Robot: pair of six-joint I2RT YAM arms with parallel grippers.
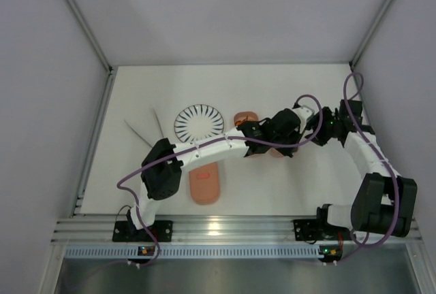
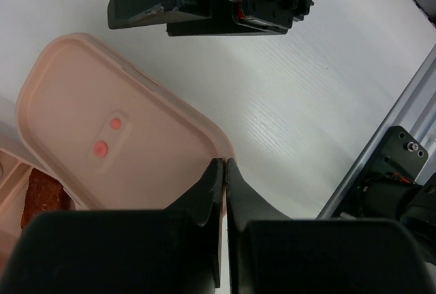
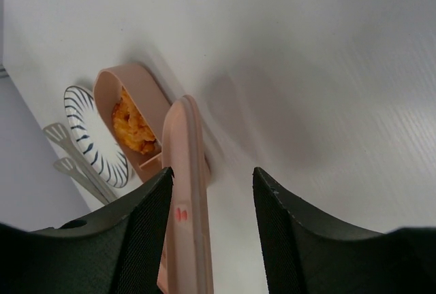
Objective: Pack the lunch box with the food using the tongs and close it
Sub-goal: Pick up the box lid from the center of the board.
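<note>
The salmon-pink lunch box lies in parts. A spotted lid (image 2: 109,137) is held up off the table by my left gripper, and brown food (image 2: 42,199) shows in the open end beside it. My left gripper (image 2: 225,163) is shut, its tips at that lid's rim. My right gripper (image 3: 212,171) is open, and a pink box part (image 3: 184,171) with a small red mark, seen edge-on, rests against its left finger. Behind it a tray (image 3: 112,83) holds orange food (image 3: 131,127). Another pink lid (image 1: 204,184) lies near the front. The tongs (image 1: 144,131) lie at the left, untouched.
A round white plate with black stripes (image 1: 199,122) sits between the tongs and the tray (image 1: 245,116). The two arms meet over the right part of the table. White walls close in the left, back and right sides, and a metal rail (image 1: 231,229) runs along the front.
</note>
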